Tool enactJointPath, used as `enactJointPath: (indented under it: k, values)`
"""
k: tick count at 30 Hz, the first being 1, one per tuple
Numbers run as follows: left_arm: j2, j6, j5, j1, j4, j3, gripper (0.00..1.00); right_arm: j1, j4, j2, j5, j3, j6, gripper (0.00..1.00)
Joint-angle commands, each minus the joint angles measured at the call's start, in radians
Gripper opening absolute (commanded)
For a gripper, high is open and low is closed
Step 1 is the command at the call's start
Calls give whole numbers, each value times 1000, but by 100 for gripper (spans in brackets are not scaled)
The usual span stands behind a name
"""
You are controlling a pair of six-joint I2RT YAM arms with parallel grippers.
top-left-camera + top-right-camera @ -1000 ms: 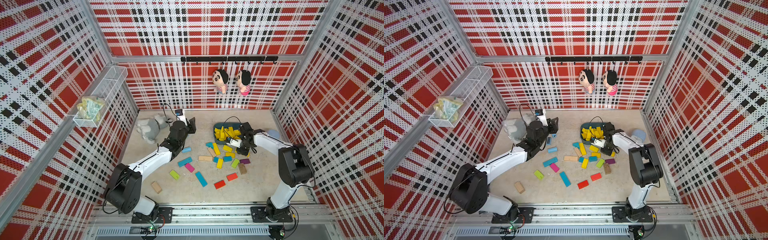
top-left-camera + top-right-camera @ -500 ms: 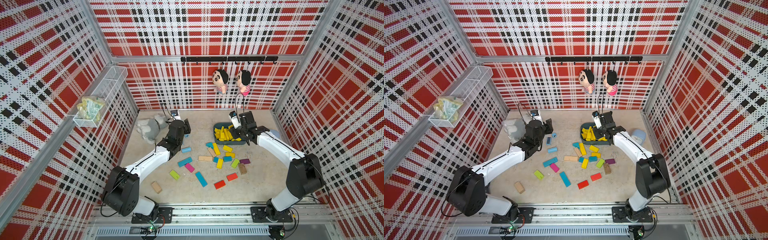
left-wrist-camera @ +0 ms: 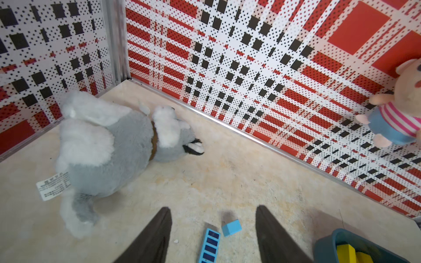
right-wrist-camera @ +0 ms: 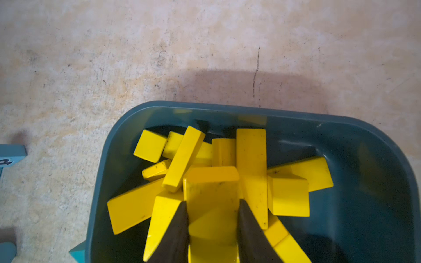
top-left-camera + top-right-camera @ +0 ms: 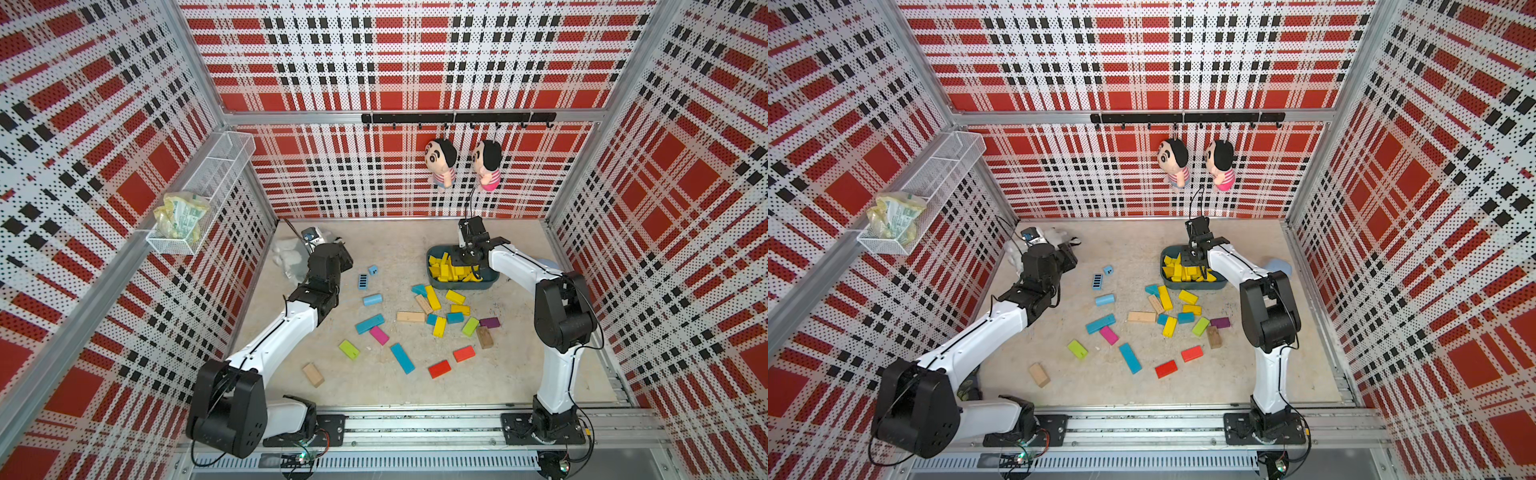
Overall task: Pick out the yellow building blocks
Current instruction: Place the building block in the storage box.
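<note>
Swinging off the scattered pieces, the right arm has come over the tub, and the left arm has drawn back a little toward the far corner. In both top views the right tool [image 5: 468,254] hangs above the dark tub [image 5: 492,283], which holds a heap of yellow blocks [image 5: 445,270]. Four more lie loose on the worktop [image 5: 361,386] just in front of it, among blue, green, tan, red and purple pieces. The left tool [image 5: 343,251] sits beside a grey plush toy [image 5: 286,257], well apart from anything yellow. From the left wrist, the left tool [image 3: 213,207] is spread and empty above a blue cube [image 3: 231,227] and a ribbed blue bar [image 3: 209,246]. From the right wrist, the right tool [image 4: 212,201] pinches one yellow block [image 4: 211,182], low over the heap inside the tub [image 4: 227,109]; overhead, the wrist hides that grip. The step in hand looks like the drop. Next the fingers need to part so the piece falls inside the rim, then the arm can go back for the loose four.
</note>
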Motion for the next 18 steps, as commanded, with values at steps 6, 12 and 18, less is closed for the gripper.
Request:
enactJointPath:
  k: [6,12,18]
  values:
    - [-64,-32,69,31,-7,-43,69,-6,-25,19,22,31,2,41]
    - [-73,45,95,128,-38,-11,98,-7,-40,-42,11,22,-16,57]
    - [-91,-5,66,225,-53,-5,98,34,-67,-178,-1,-77,-35,58]
